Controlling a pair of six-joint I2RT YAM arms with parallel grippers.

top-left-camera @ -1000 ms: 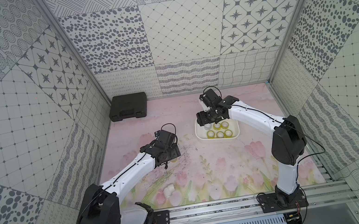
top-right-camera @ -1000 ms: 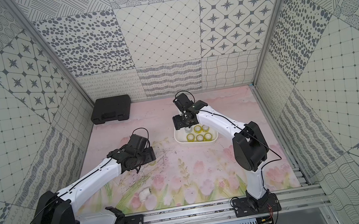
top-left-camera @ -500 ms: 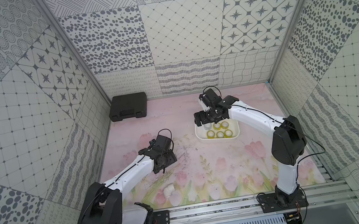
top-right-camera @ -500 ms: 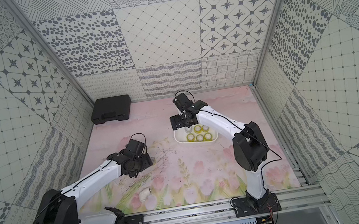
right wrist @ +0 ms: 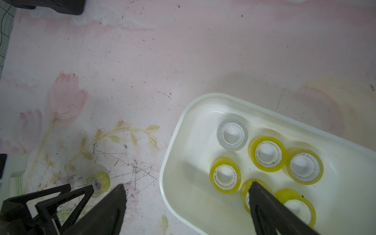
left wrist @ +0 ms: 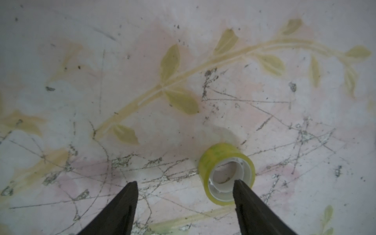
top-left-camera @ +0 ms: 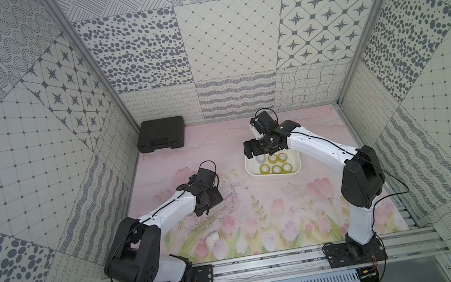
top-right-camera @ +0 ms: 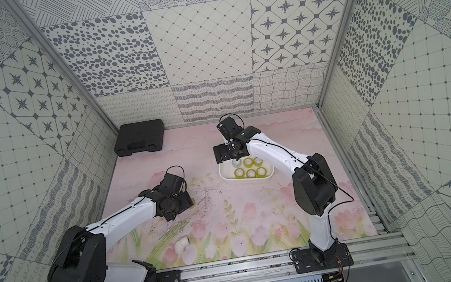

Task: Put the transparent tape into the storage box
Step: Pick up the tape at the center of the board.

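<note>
**(a)** The left gripper (left wrist: 185, 182): jaws spread wide, with nothing in their grip. The loose roll (left wrist: 213, 160), yellow, stands on its flat end on the mat (left wrist: 81, 61). It sits mostly within the gap, at the tip of one finger (left wrist: 252, 207), which crosses its open core. Whether they touch cannot be told.

**(b)** The right gripper (right wrist: 187, 184): jaws wide apart and empty, above one end of the box (right wrist: 187, 142). The box wall runs between the jaws. One finger (right wrist: 264, 209) overlaps a yellow roll inside, and the other stands over bare mat. Ahead of these jaws, six rolls stand on end in the box: one grey roll (right wrist: 219, 134) and five yellow (right wrist: 252, 154).

**(c)** The case (top-left-camera: 160, 134) and the elbow (top-left-camera: 213, 239) lie well apart from both sets of jaws.
</note>
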